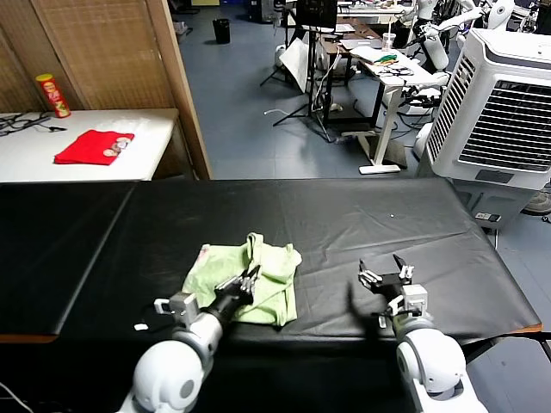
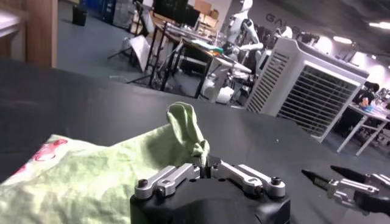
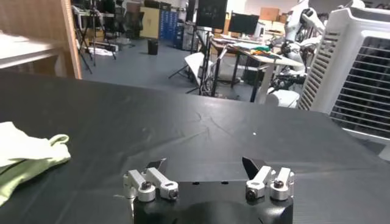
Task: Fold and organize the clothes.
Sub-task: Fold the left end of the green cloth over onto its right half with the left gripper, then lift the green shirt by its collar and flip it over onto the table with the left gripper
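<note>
Head view shows the pale green T-shirt (image 1: 250, 280) lying crumpled on the black tabletop (image 1: 362, 215), near its front edge and left of centre. The left claw (image 1: 248, 281) is pressed together, pinching a raised fold of the T-shirt (image 2: 190, 131). The right claw (image 1: 385, 274) hovers well to the right of the cloth, its fingers (image 3: 157, 165) spread wide and holding nothing.

Left claw (image 1: 250, 279) seemingly pinching crumpled green T-shirt (image 1: 269, 277) (black table (image 1: 362, 215)); right claw (image 1: 385, 277) spread, apart.
</note>
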Tool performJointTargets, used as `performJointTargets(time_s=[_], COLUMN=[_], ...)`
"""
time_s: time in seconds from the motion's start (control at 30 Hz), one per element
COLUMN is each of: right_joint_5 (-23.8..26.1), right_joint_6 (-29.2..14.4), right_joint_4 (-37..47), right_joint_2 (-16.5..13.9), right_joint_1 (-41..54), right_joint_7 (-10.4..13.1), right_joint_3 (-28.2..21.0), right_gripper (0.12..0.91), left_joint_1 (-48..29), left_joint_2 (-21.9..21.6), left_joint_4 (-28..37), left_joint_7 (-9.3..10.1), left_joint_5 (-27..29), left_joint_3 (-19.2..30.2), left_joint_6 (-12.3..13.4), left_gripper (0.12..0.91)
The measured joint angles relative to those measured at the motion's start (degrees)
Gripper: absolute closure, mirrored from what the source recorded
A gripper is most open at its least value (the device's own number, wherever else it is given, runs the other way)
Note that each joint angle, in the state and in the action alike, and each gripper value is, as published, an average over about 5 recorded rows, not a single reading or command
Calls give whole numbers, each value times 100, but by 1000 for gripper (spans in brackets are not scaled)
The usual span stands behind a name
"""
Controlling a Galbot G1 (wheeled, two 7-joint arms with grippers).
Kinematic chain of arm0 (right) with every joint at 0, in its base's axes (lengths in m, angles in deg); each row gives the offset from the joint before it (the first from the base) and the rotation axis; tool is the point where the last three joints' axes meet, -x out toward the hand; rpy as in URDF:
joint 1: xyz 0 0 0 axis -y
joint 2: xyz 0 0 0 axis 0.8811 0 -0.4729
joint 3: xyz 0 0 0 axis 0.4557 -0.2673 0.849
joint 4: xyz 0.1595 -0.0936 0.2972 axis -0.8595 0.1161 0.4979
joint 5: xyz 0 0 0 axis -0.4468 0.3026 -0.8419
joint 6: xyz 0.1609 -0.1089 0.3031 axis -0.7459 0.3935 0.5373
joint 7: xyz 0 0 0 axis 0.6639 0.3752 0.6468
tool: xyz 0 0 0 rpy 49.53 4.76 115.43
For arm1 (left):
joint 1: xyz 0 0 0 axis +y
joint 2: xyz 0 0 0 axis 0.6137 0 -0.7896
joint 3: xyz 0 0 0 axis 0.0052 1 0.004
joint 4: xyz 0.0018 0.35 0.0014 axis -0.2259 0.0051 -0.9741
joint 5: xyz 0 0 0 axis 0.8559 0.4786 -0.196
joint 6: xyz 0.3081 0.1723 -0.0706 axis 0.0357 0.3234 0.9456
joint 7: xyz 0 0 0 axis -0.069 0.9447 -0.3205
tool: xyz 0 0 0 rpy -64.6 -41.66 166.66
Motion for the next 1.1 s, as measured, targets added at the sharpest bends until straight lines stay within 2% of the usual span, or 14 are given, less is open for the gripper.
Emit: performJointTargets(time_s=[0.27,0.33,0.43,0.5,0.6,0.7,0.8,0.93,1.1], right_joint_5=[-1,-3,-59,-176,-515,-861,-955,-635,243], right_joint_6=[-38,-53,-60,-33,34,58,34,-97,-284], right_joint_4=[-12,-15,-42,-78,-157,-198,-144,94,553], right_joint_2=[-34,-37,-49,-64,-107,-170,-203,-153,-74], right_joint_1=[-31,-26,-3,18,74,169,333,677,962], right_joint_7=[-73,-102,-169,-214,-321,-508,-698,-870,-879], right_joint_3=[-35,-63,-121,-164,-260,-415,-664,-1140,-1732], right_gripper=[227,227,227,227,227,227,227,227,227], left_joint_1=[-36,1,60,92,137,192,272,427,571], left_joint_2=[298,345,415,465,536,552,449,148,-191], left_joint_4=[159,165,136,103,38,-50,-94,-41,113], left_joint_7=[-20,-45,-62,-70,-93,-172,-301,-445,-521], left_joint_5=[206,222,126,-20,-354,-531,-350,27,173], left_joint_3=[37,43,49,40,-25,-161,-355,-711,-1210], left_joint_6=[96,115,118,124,171,300,477,653,730], left_gripper=[859,833,711,594,427,292,240,233,232])
